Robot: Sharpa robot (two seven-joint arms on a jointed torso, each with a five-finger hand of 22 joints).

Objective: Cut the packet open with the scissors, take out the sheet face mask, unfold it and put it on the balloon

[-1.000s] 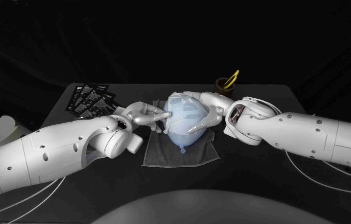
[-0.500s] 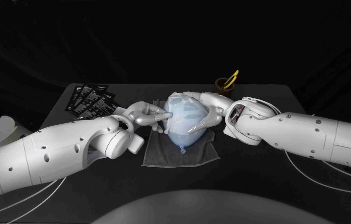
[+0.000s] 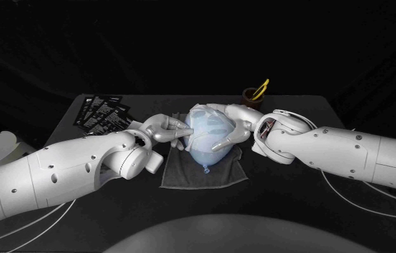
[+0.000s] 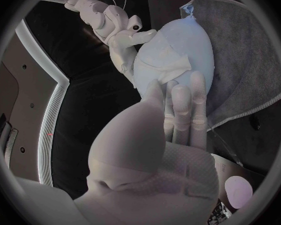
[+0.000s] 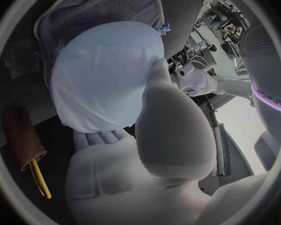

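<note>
Fingers (image 4: 180, 99) of the left hand (image 3: 167, 130) lie straight and close together, their tips touching the thin white sheet face mask (image 4: 167, 64) that is draped on the pale blue rubber balloon (image 3: 208, 134); whether they pinch the sheet I cannot tell. Opposite, the right hand (image 3: 234, 122) cups and holds the balloon, with its fingers around the wide end and its thumb pressed on the side. The balloon sits over a dark grey cloth towel (image 3: 202, 174) on the black table (image 3: 280, 191), knot toward the robot. A brown cup (image 3: 252, 96) holding yellow-handled scissors (image 3: 262, 86) stands just behind the right hand. Black packets (image 3: 103, 113) lie near the table's far left corner.
</note>
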